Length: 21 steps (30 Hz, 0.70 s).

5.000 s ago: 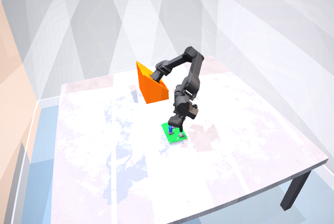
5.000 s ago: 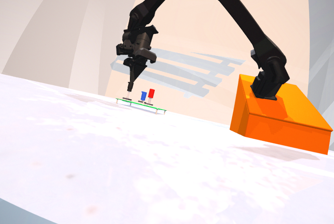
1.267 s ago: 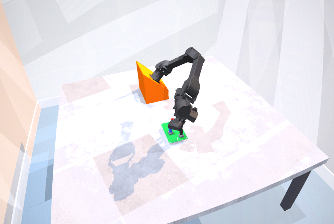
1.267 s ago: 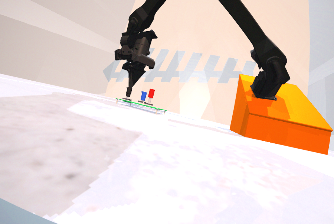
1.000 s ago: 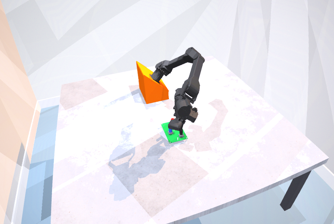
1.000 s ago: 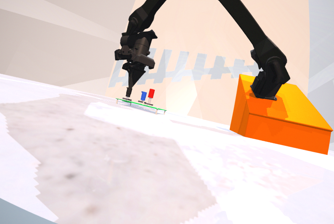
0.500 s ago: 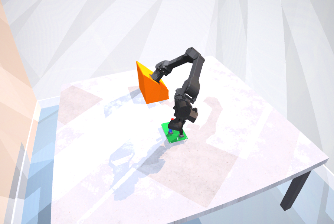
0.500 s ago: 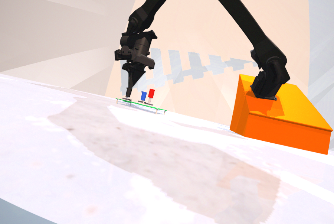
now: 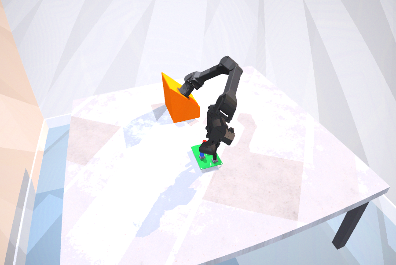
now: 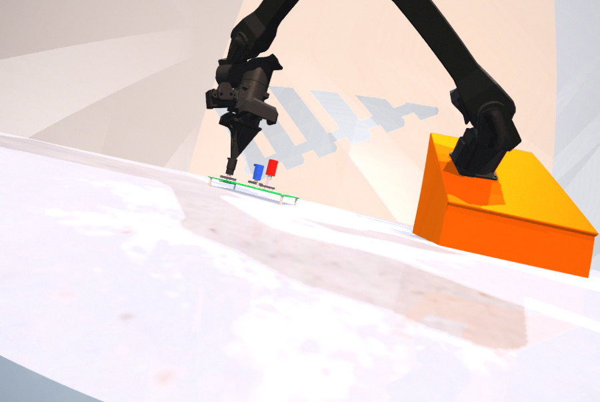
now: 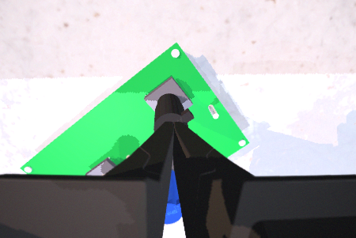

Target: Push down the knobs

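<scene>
- The green circuit board stands on short legs well in from every visible edge of the bench, its right-hand corner in the top view well apart.
- The gripper is pressed together, pinching nothing, its tips at the top of the black knob.
- A narrow pale strip shows under that knob, above its potentiometer.
- The blue knob stands upright beside the red knob, which sits higher, pale shaft exposed.
- The orange block lies nearer the bench's far edge.
</scene>
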Each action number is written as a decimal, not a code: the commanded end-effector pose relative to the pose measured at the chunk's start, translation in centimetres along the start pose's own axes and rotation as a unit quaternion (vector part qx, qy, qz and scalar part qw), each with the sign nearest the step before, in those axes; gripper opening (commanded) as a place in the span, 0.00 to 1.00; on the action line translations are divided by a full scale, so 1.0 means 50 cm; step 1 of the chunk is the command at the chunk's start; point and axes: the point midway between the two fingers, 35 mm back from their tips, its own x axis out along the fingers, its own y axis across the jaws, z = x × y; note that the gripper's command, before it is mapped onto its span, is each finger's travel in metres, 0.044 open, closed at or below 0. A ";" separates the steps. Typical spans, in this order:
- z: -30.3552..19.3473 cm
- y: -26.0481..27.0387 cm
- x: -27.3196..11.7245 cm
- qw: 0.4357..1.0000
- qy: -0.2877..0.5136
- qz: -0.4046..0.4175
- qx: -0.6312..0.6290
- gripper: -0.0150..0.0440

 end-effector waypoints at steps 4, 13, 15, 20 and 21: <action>0.004 0.002 0.024 1.000 0.001 0.007 -0.005 0.25; 0.004 0.002 0.026 1.000 0.001 0.007 -0.005 0.25; 0.004 0.002 0.024 1.000 0.001 0.007 -0.005 0.25; 0.004 0.002 0.012 1.000 0.001 0.007 -0.005 0.25; 0.004 0.002 0.009 1.000 0.001 0.007 -0.005 0.25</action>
